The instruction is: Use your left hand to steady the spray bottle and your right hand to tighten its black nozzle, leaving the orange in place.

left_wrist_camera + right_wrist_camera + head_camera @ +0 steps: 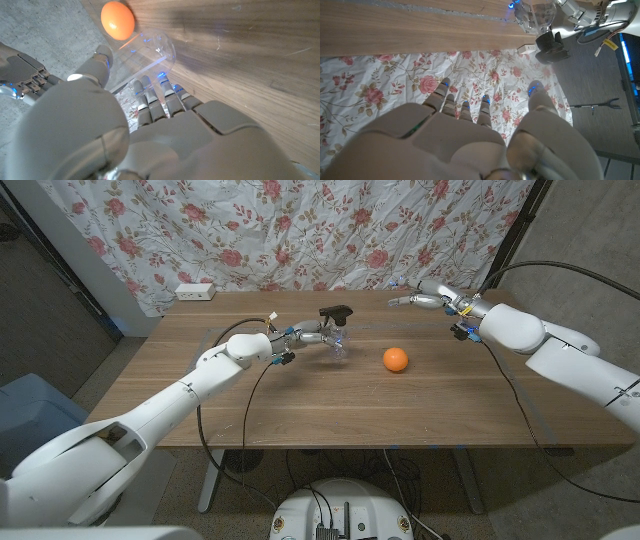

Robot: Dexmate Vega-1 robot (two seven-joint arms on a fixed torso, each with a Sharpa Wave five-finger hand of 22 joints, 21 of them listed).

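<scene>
Spray bottle [337, 340] held upright in left hand [305, 335] fingers; right hand [425, 300] fingers spread, holding nothing, beyond orange [395, 359].

Left arm stretched forward over the table, left hand [312, 335] wrapped around the bottle [336, 340], fingers [159, 97] curled on its clear body. Right arm raised, right hand [418, 300] in the air, fingers [451, 100] spread, holding nothing.
</scene>
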